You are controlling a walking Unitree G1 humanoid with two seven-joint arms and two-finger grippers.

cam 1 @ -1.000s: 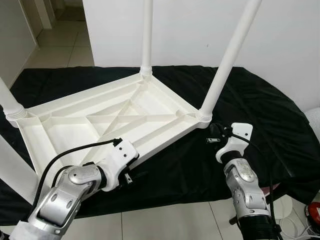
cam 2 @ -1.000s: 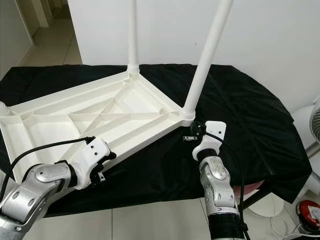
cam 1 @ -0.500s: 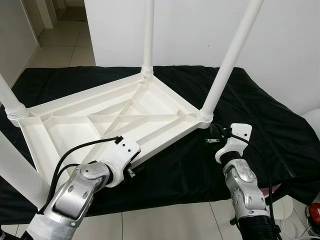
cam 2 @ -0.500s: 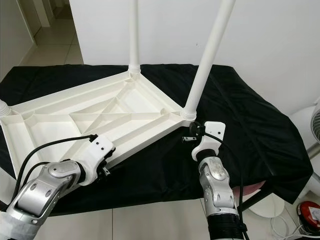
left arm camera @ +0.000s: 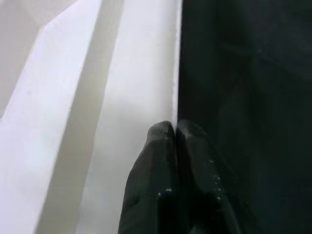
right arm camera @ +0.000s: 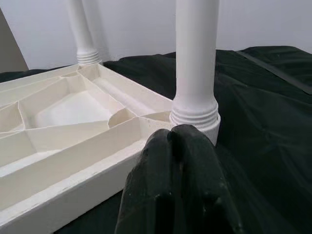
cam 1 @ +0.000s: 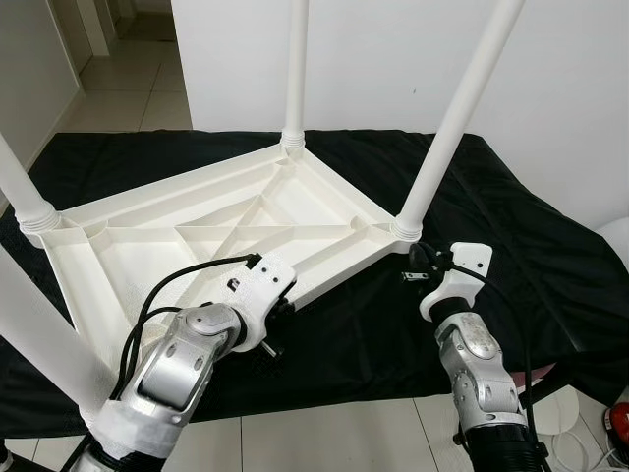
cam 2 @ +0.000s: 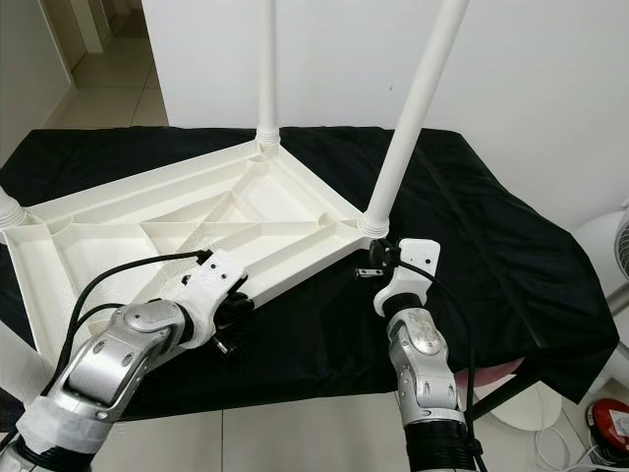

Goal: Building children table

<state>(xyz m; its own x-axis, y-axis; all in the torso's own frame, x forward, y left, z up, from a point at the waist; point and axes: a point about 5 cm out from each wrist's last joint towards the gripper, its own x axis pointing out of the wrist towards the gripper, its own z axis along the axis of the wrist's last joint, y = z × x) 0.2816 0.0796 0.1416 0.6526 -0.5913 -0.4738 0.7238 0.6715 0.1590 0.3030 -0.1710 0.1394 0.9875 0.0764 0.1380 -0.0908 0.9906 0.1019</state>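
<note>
My left gripper (left arm camera: 174, 127) has slid along the upturned white tabletop (cam 1: 147, 241) rim toward the near-right leg (cam 1: 447, 123), fingers closed on the rim, my right gripper's (right arm camera: 176, 134) clenched empty; lift pending.

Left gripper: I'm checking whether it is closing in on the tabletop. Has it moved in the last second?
Yes. The left gripper has moved forward and rightward along the white tabletop's near edge, toward the corner leg.
</note>
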